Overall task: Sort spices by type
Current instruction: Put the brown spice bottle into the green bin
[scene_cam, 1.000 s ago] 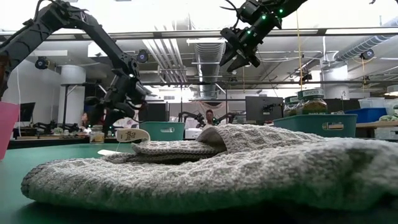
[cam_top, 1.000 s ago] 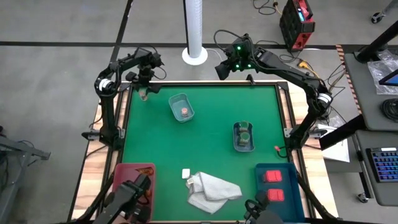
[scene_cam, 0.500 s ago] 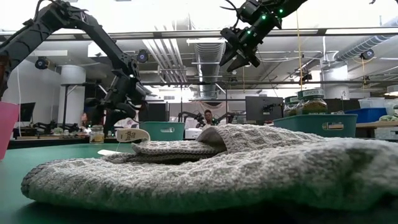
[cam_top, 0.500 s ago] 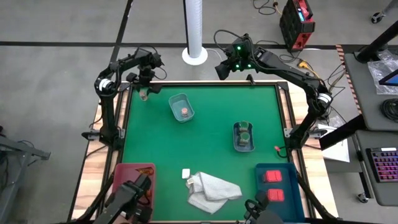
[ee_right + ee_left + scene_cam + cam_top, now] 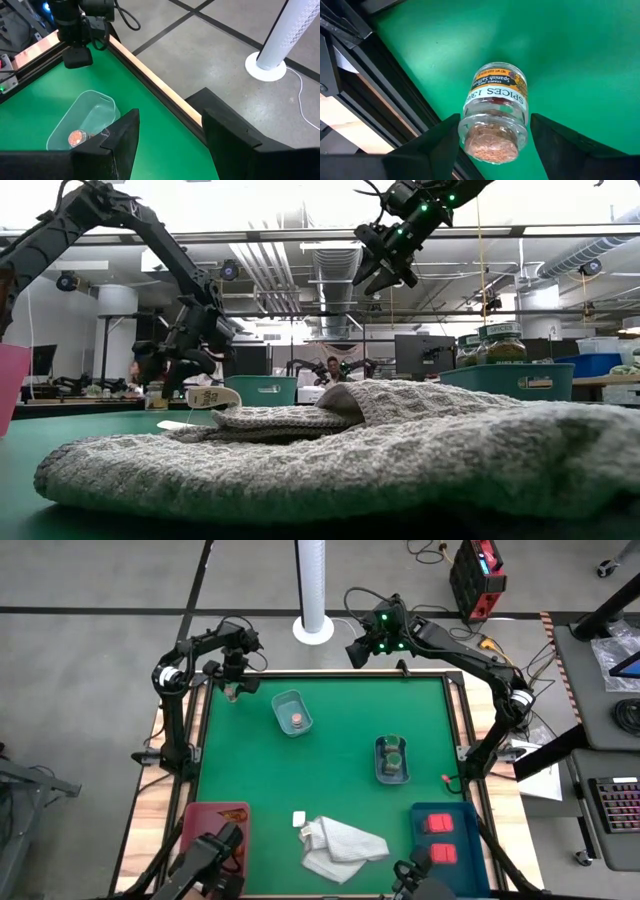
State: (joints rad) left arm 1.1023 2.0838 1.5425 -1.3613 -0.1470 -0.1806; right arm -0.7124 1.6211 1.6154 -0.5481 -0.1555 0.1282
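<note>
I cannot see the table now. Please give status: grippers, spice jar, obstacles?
Left gripper open around cork-topped spice jar, far-left corner. Right gripper open, empty, raised at far edge. Nothing blocking.

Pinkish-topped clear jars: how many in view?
2. One clear glass jar with a pinkish cork top stands between the open left gripper fingers at the mat's far-left corner; another lies in the far pale tray. More could be hidden.

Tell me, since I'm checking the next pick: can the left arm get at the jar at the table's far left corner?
Probably yes. The left gripper hangs right over the clear jar, its open fingers on either side of the cork top, with only bare green mat around it.
</note>
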